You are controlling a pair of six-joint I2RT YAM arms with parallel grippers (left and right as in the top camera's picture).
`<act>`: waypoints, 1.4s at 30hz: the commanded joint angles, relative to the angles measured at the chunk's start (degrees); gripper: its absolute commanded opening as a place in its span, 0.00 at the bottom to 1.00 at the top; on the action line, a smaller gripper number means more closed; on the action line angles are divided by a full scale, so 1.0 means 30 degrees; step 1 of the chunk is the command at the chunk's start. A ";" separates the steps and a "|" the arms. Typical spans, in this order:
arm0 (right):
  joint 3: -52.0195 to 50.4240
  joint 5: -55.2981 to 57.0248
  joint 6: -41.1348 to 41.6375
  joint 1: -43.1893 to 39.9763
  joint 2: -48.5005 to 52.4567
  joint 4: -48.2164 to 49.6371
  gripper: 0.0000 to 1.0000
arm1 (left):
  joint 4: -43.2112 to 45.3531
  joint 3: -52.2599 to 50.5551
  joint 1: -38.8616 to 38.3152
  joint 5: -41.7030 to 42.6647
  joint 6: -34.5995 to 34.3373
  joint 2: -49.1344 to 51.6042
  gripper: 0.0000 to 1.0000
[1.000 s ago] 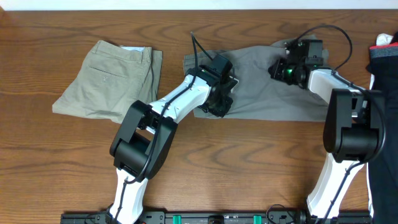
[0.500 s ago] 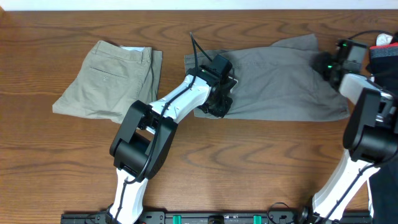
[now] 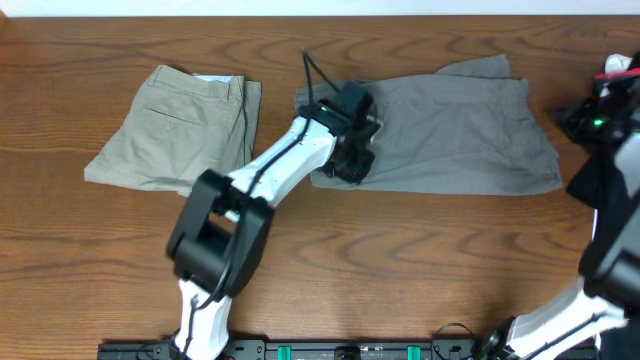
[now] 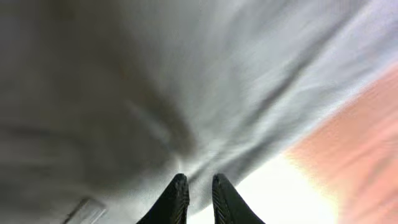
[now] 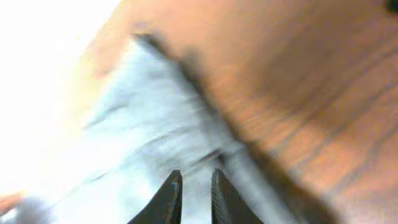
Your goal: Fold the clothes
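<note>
The mid-grey trousers (image 3: 450,130) lie spread flat across the middle and right of the table. The light khaki trousers (image 3: 170,125) lie folded at the left. My left gripper (image 3: 345,165) sits low on the grey pair's left front edge. In the left wrist view its jaws (image 4: 198,180) stand a narrow gap apart over grey cloth (image 4: 124,93), with nothing seen pinched. My right gripper (image 3: 575,117) hangs just past the grey pair's right end, off the cloth. Its jaws (image 5: 194,175) are narrowly apart and empty, with blurred grey cloth (image 5: 143,143) beyond them.
A dark garment (image 3: 612,160) hangs at the right edge, with a red and white object (image 3: 620,65) above it. Bare wooden table (image 3: 400,260) fills the front. The table's back edge runs close behind both pairs of trousers.
My right gripper swept right from the middle of the grey trousers past their right end, drawing the cloth out flat and letting it go. My left gripper has just begun to lift.
</note>
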 commanded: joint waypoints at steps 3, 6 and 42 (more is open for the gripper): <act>0.0051 -0.2404 -0.2113 0.1093 -0.2659 -0.3133 0.14 | 0.2091 0.1202 0.0007 -0.0029 -0.0007 -0.3067 0.25; -0.0007 -0.1712 -0.2106 0.2528 -0.2637 -0.4947 0.13 | 0.4248 0.1180 0.0015 -0.0080 0.0583 -0.2747 0.28; -0.2922 0.8495 -0.1785 1.0746 0.2120 -0.9646 0.11 | 0.5916 0.1224 0.4787 -0.4626 -0.0641 0.0816 0.42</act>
